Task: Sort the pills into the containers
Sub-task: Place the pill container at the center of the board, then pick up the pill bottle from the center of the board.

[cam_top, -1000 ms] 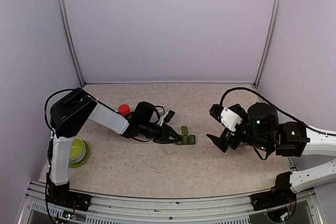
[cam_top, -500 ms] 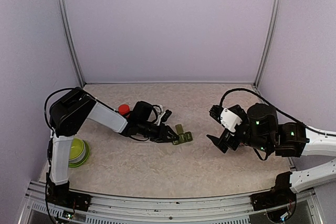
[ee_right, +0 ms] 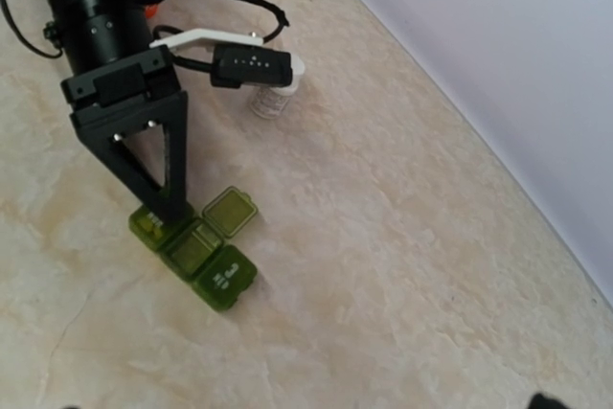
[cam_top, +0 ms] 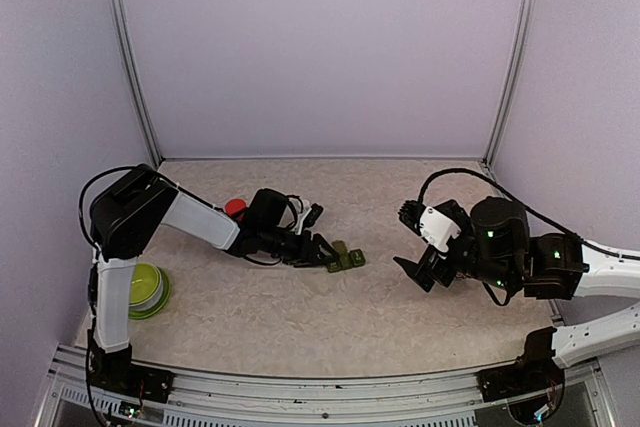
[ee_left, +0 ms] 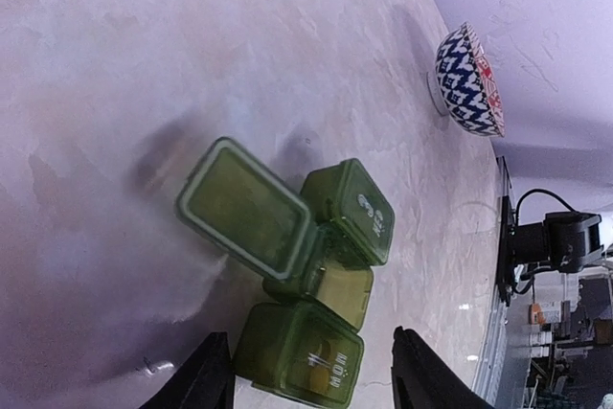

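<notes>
The containers [cam_top: 346,260] are a dark green strip of three joined compartments lying mid-table. In the left wrist view the middle compartment [ee_left: 326,286] stands open with its lid [ee_left: 244,208] flipped back, and the two end lids are shut. A yellowish shape shows through the near lid [ee_left: 305,361]. No loose pills are visible. My left gripper [cam_top: 325,253] is open, with one finger on each side of the near end compartment [ee_left: 314,375]. It also shows from the right wrist [ee_right: 165,210]. My right gripper [cam_top: 407,239] is open and empty, to the right of the strip [ee_right: 194,249].
A red bottle [cam_top: 236,208] stands behind the left arm. A small white bottle [ee_right: 271,102] lies near the cable. A lime-green bowl [cam_top: 148,289] sits at the near left. A blue-and-white patterned round object [ee_left: 469,79] shows far off in the left wrist view.
The left gripper and the container strip have shifted a little to the left and away from the right arm. The right arm has not moved.
</notes>
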You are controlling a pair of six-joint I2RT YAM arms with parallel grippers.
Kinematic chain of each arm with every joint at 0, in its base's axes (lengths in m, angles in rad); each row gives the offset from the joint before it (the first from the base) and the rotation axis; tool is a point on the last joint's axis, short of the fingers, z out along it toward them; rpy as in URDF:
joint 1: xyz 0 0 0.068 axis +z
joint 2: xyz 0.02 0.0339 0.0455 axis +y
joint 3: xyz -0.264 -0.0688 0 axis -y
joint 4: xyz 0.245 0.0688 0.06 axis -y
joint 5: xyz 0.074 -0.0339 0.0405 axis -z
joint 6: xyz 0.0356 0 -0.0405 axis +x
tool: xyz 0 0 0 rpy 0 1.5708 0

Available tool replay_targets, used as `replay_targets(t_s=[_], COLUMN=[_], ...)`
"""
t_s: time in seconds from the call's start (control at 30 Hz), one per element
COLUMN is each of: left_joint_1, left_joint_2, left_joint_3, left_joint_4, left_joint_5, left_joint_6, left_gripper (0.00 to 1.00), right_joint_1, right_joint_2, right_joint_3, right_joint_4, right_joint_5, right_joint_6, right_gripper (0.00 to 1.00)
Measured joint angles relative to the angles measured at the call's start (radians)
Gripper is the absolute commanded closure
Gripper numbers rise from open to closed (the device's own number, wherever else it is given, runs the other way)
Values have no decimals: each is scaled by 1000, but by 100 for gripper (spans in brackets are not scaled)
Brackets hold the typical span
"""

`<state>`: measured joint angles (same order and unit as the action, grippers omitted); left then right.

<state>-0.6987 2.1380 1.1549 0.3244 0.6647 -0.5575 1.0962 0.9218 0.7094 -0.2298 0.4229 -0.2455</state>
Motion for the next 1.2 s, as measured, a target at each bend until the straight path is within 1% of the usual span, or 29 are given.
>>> replay_targets(t_s=[0.13,0.37,0.4,0.47,0.53,0.57,0.6,0.83,1.0,1.2], left_joint_1=[4,13,13,13,13,13,13,14,15,12], left_joint_2=[-9,-56,-65,-84,-112,-123,-138,-248,-296,-336], left_joint_3=[0,0,0,0,0,0,0,0,0,-2], left_joint_4=[-3,-23,-25,-32,-49,-56,-65,-115,-130,-130], left_joint_5=[-19,-86,-96,-114,-138,-153,-171,-330,-416,-551], left_joint_6=[6,19,22,32,43,50,58,126,171,241], left_gripper=[33,29,25,23,13,4,2,1,1,1], right_joint_1=[0,0,0,0,0,0,0,-3,-4,-5], right_joint_2=[8,18,19,19,19,19,19,19,16,5], right_joint_3=[0,0,0,0,0,0,0,0,-2,-11], right_joint_4=[0,-1,-2,-2,-2,-2,-2,-5,-3,5], right_joint_5=[0,-5,-6,-8,-8,-7,-6,10,37,64], right_joint_6=[0,0,0,0,0,1,1,5,8,13], right_gripper=[0,0,0,0,0,0,0,0,0,0])
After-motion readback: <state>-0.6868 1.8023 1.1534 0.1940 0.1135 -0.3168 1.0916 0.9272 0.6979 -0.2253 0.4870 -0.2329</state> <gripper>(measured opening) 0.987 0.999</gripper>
